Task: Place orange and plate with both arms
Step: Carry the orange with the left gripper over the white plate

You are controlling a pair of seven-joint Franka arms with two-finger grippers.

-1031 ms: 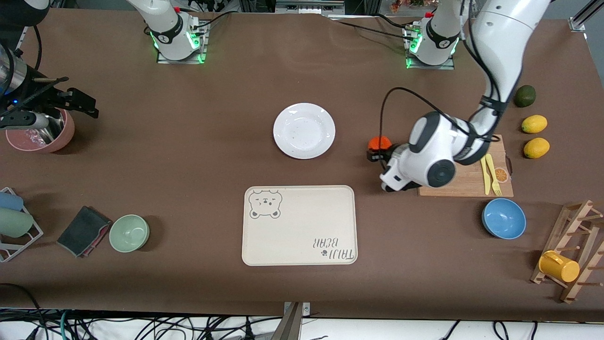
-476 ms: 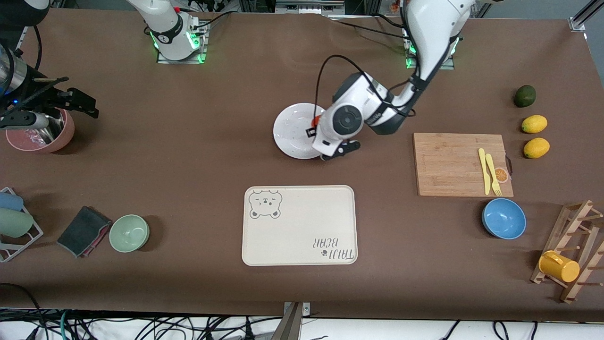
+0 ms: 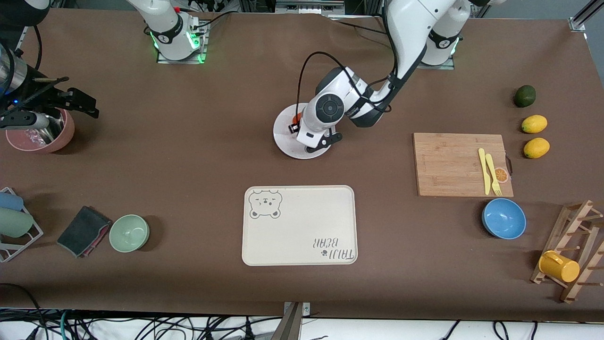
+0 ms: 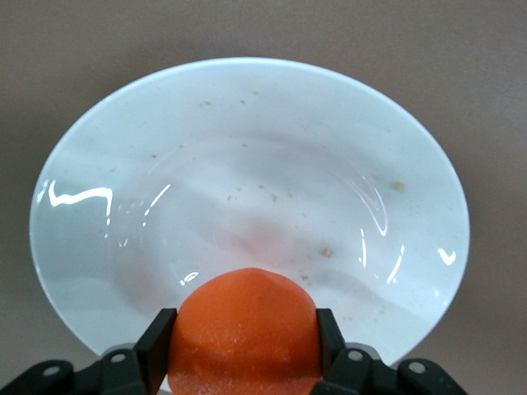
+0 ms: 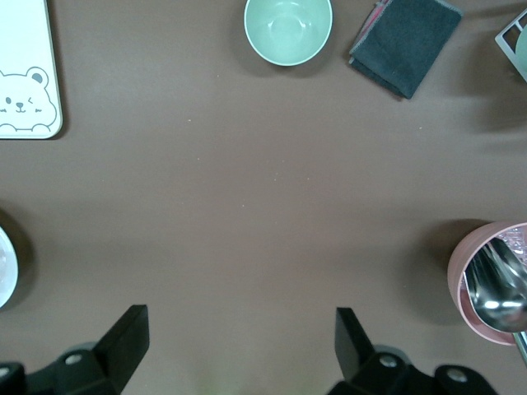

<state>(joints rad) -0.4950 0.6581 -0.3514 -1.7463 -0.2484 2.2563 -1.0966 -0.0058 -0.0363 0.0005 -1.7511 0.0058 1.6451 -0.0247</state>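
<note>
orange: small round bright orange-red fruit [image 4: 245,333], clamped between the two black fingers [image 4: 156,337] of the left gripper [image 4: 244,346]; held in the air over the plate, not resting on it.
plate: round glossy white plate with wide rim [image 3: 286,141], on the brown table [image 3: 188,156] mid-table, farther from the front camera than the tray; a few crumbs on its surface in the left wrist view [image 4: 247,164].
left gripper: [image 3: 295,123] over the plate, jaws closed on the orange; arm reaches in from its base.
right gripper: [image 5: 239,341] fingers spread wide, holding nothing; hangs over bare table at the right arm's end, beside the pink bowl with metal spoon [image 5: 498,284]. Arm waits.
tray: cream rectangular bear-print tray [image 3: 299,225], nearer the front camera than the plate.
cutting board: wooden board [image 3: 453,163] toward the left arm's end, yellow plastic knife and fork [image 3: 490,171] on it.
other: blue bowl [image 3: 503,218], two yellow lemons [image 3: 534,124], pale green bowl [image 3: 129,233], dark folded cloth [image 3: 84,231].
</note>
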